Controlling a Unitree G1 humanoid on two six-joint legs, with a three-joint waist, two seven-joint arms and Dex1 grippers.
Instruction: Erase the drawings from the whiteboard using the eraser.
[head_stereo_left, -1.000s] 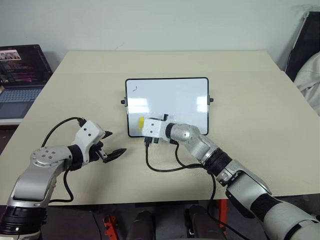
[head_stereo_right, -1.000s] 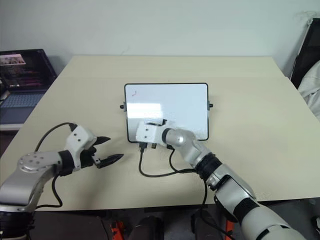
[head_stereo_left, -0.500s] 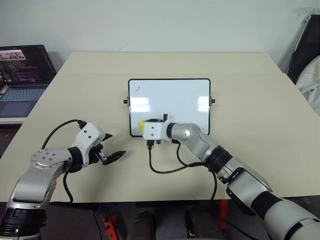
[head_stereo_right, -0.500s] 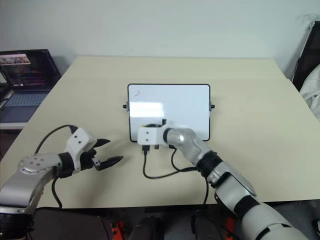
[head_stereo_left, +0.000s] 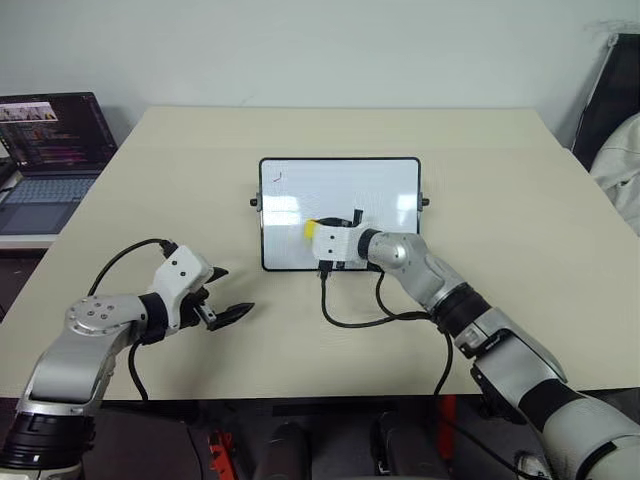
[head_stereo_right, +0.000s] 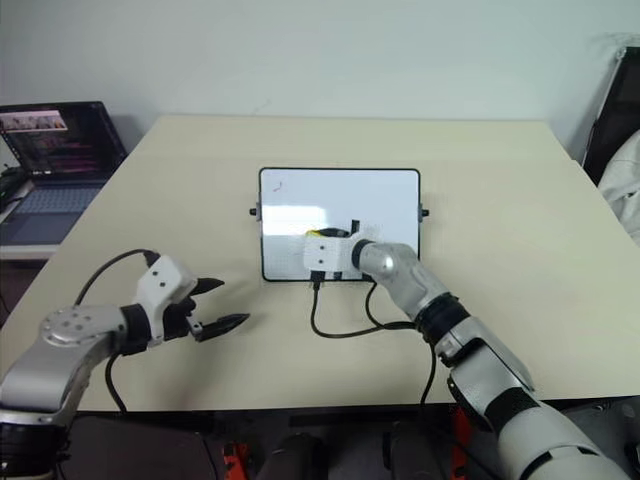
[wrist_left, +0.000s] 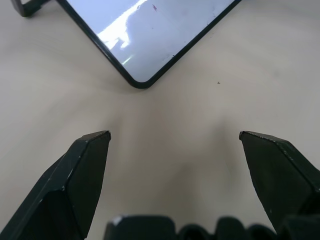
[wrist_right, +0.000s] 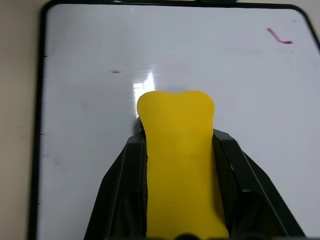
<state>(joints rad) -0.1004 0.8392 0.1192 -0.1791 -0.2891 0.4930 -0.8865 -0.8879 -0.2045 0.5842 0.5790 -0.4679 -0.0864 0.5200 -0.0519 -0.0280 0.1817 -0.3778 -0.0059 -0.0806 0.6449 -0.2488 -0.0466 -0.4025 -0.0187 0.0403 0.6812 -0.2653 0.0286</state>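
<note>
I keep the right end effector (wrist_right: 180, 165) clamped on eraser (wrist_right: 177, 150), flat over board (head_stereo_left: 380, 185) centre for wiping; left end effector (wrist_left: 175, 145) apart, idle.

A black-framed whiteboard (head_stereo_left: 340, 190) is seen lying flat on the table — red marker drawings (wrist_right: 279, 37) remain near one corner — while the yellow eraser (wrist_right: 179, 160) is held over its glossy surface.
</note>
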